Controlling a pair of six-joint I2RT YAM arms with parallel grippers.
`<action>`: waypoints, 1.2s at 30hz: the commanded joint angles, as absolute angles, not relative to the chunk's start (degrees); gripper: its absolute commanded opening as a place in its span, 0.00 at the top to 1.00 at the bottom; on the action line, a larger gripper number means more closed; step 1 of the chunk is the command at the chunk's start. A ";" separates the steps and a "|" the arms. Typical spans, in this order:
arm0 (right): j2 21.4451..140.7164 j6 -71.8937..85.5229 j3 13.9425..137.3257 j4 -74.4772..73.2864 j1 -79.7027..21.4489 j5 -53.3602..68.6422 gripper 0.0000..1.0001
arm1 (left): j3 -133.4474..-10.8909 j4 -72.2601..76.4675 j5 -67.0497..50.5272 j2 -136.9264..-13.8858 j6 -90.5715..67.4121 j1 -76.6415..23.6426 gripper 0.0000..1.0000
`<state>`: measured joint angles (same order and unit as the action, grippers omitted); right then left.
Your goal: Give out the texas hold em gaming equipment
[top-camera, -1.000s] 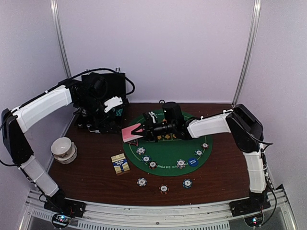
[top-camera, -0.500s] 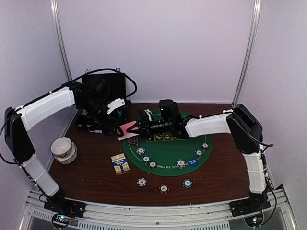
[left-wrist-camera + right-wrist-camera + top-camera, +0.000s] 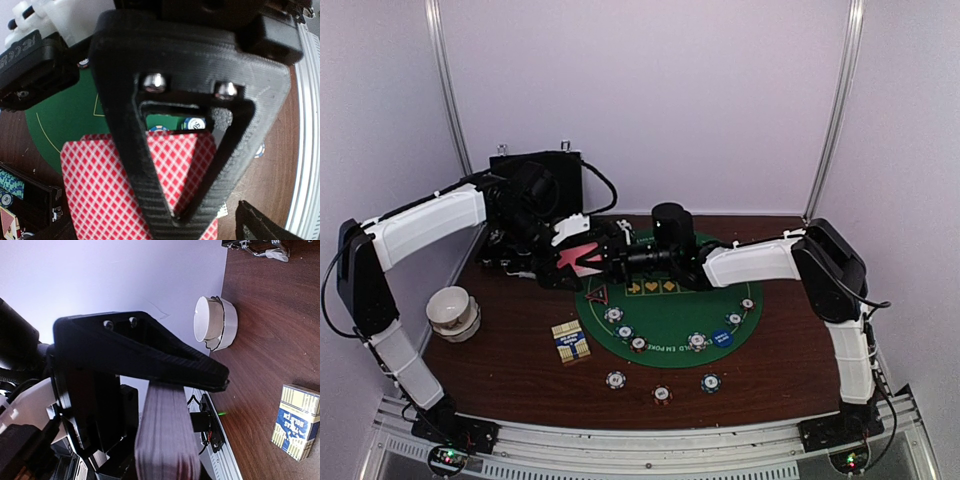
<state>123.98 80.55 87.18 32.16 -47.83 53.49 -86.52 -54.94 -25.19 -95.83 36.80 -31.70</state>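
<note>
1. Nearest the bases, well short of both tools, three poker chips (image 3: 661, 394) lie in a row on the bare counter (image 3: 790, 370); six more sit on the green mat (image 3: 670, 305); nine by my count.
2. Also on the mat: one blue button (image 3: 722, 338) under the right arm; one triangle marker (image 3: 601, 295) just below the tools; I make out no orange button.
3. One card box (image 3: 570, 342) lies nearer than the left tool; one stack of white bowls (image 3: 453, 310) sits off to its left.
4. The right tool (image 3: 592, 258) is clenched on the single deck of pink-backed cards (image 3: 575, 257), held above the counter.
5. The left tool (image 3: 563, 262) is released, jaws wide about the deck's free end; contact I cannot tell.
6. This looks like a handover; next, the left tool should close squarely before the right lets go, lest cards spill.
7. Beyond the left tool stands one black case (image 3: 535, 190).
</note>
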 commanded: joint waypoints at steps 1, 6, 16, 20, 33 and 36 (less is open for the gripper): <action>124.11 82.99 88.05 38.76 -48.25 52.87 1.00 | -86.75 -52.50 -24.41 -96.69 38.90 -32.20 0.09; 124.32 82.73 87.55 38.16 -48.25 52.94 1.00 | -87.41 -51.24 -23.68 -96.27 38.21 -32.22 0.20; 124.24 80.57 87.52 34.76 -48.69 53.20 1.00 | -87.48 -51.62 -23.37 -95.58 38.33 -32.25 0.03; 124.32 80.51 87.56 34.58 -48.85 53.22 1.00 | -87.33 -52.12 -23.89 -95.36 38.80 -32.17 0.08; 124.81 80.59 87.04 34.65 -48.96 53.01 1.00 | -86.51 -54.49 -24.74 -95.11 41.79 -32.17 0.40; 124.88 80.47 87.16 34.20 -49.00 52.91 1.00 | -86.29 -54.49 -24.45 -95.01 42.30 -32.17 0.51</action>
